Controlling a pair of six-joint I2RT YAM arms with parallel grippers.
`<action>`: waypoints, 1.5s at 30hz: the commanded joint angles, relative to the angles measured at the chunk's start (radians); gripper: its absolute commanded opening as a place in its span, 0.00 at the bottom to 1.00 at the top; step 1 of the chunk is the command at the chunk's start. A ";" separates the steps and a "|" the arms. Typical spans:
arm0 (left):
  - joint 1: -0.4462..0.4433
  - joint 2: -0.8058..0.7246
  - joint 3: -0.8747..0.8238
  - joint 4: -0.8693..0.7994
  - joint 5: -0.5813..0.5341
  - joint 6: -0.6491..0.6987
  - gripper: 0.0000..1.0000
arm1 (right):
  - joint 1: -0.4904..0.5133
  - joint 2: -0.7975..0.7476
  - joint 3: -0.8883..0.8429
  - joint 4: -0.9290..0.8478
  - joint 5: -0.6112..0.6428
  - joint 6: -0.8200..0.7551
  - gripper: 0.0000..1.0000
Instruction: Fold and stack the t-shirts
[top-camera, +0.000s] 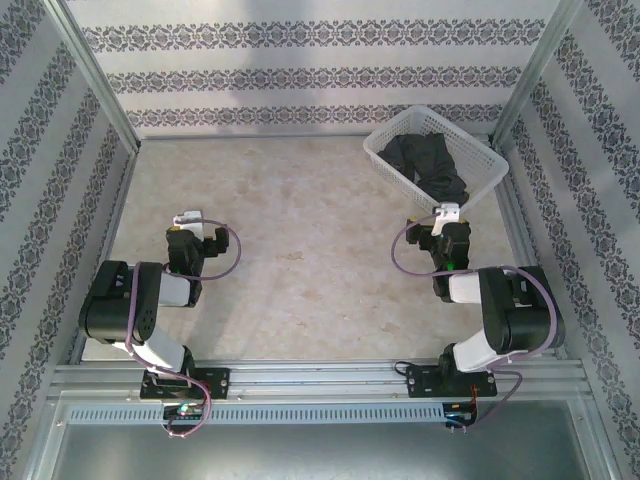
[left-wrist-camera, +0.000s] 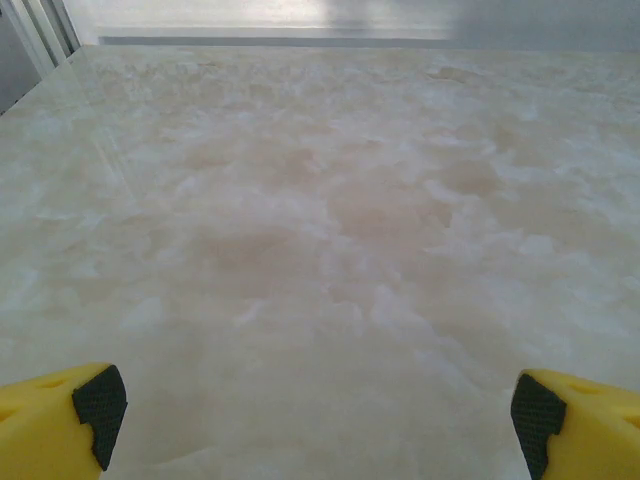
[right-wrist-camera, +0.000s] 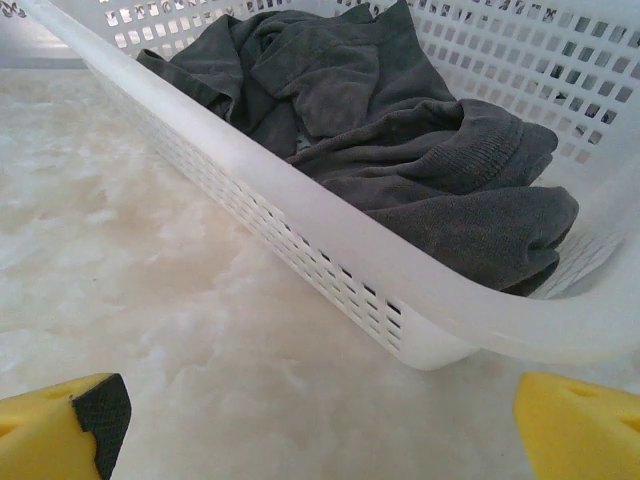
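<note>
A dark charcoal-grey t-shirt (top-camera: 432, 160) lies crumpled inside a white lattice basket (top-camera: 398, 176) at the back right of the table. In the right wrist view the t-shirt (right-wrist-camera: 420, 150) lies behind the basket's near rim (right-wrist-camera: 350, 230). My right gripper (top-camera: 447, 213) sits just short of the basket's near corner, open (right-wrist-camera: 315, 425), with nothing between its yellow fingers (right-wrist-camera: 60, 425). My left gripper (top-camera: 189, 220) rests low over the bare table on the left, open (left-wrist-camera: 315, 420) and holding nothing, its fingers (left-wrist-camera: 60, 420) spread wide.
The table top (top-camera: 300, 220) is pale marbled stone, ringed by patterned walls and metal frame posts (top-camera: 100, 75). A metal rail (top-camera: 320, 375) runs along the near edge, carrying both arm bases. Open table lies between the two arms.
</note>
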 joint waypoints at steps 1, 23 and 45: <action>0.001 -0.009 -0.011 0.059 -0.011 -0.011 1.00 | 0.002 0.001 0.016 0.037 -0.010 0.002 0.98; 0.002 -0.009 -0.009 0.059 -0.011 -0.011 1.00 | 0.003 0.001 0.017 0.035 -0.009 0.002 0.98; -0.019 -0.040 -0.033 0.084 -0.013 0.017 1.00 | 0.054 -0.098 -0.040 0.061 0.132 -0.020 0.98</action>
